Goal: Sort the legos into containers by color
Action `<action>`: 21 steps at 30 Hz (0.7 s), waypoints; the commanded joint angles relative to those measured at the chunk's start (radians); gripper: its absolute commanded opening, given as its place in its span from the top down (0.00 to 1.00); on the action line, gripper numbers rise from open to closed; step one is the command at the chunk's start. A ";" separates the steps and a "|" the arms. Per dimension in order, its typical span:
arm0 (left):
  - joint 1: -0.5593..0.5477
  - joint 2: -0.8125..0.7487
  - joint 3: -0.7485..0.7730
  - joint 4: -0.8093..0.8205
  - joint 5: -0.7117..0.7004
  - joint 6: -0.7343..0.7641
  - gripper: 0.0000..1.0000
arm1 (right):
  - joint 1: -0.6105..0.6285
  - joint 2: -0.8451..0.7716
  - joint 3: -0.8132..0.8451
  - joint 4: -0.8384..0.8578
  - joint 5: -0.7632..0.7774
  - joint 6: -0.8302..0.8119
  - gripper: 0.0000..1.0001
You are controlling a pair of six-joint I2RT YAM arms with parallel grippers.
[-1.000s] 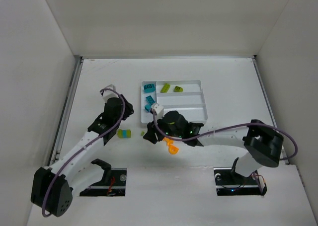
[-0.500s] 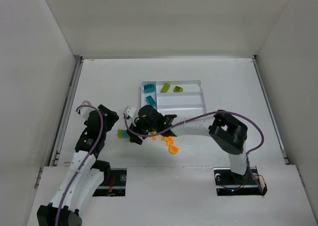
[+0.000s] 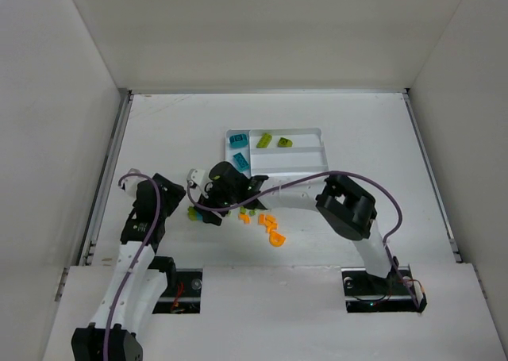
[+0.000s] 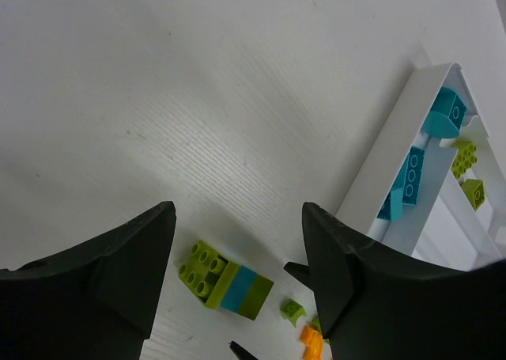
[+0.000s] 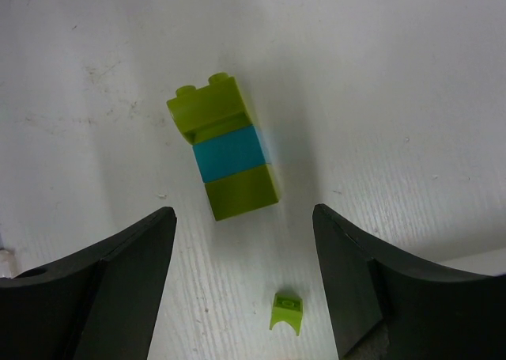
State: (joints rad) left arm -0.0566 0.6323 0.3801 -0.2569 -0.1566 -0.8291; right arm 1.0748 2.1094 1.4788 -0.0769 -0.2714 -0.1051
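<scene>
**Operator:** What does the overhead view give me?

**Spotter:** Your tray (image 3: 321, 156) lies on the counter (image 3: 373, 131). Its narrow crosswise section, at the left end, holds teal bricks (image 3: 240, 161). The long section farthest from you holds two lime bricks (image 3: 263, 140). Orange bricks (image 3: 277, 238) lie loose on the counter just in front of the tray. Your right arm (image 3: 302, 196) stretches leftward above them. Its end is over a lime-teal-lime stack (image 3: 193, 213) and hides part of it. Your left arm (image 3: 135, 242) is folded close, just left of that stack.

**Operator:** And the left wrist?

**Spotter:** Your left claw (image 4: 237, 214) is spread wide and grips nothing. Below its gap the stack lies on its side, apart from both fingers (image 4: 118, 281). A small lime piece (image 4: 293, 308) lies near the stack, and an orange brick shows at the frame's bottom edge. To the right, the tray's crosswise section shows three teal bricks. The two lime ones sit beyond the divider.

**Operator:** Right wrist?

**Spotter:** Your right claw (image 5: 243, 211) is wide too, with nothing in it. The stack lies on the counter in the gap ahead of its fingers (image 5: 103, 289), touching neither. The small lime piece lies nearer the camera, apart from the stack.
</scene>
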 commanded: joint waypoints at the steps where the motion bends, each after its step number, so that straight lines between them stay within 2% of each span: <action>1: 0.008 0.004 -0.017 0.039 0.025 -0.013 0.38 | 0.017 0.026 0.067 -0.001 -0.023 -0.028 0.24; 8: 0.013 0.010 -0.015 0.030 0.025 -0.013 0.40 | 0.032 0.075 0.095 0.028 -0.011 -0.019 0.27; 12: 0.014 0.004 -0.012 0.022 0.028 -0.013 0.43 | 0.035 0.092 0.094 0.057 -0.006 -0.007 0.33; 18: 0.018 0.009 -0.012 0.016 0.032 -0.011 0.44 | 0.035 0.096 0.066 0.158 -0.009 0.038 0.35; 21: 0.019 0.010 -0.014 0.013 0.041 -0.007 0.44 | 0.035 0.103 0.060 0.183 -0.009 0.053 0.42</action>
State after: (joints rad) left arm -0.0437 0.6407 0.3706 -0.2512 -0.1303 -0.8299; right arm 1.1011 2.1895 1.5322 0.0082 -0.2733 -0.0788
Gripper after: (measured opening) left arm 0.558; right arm 0.592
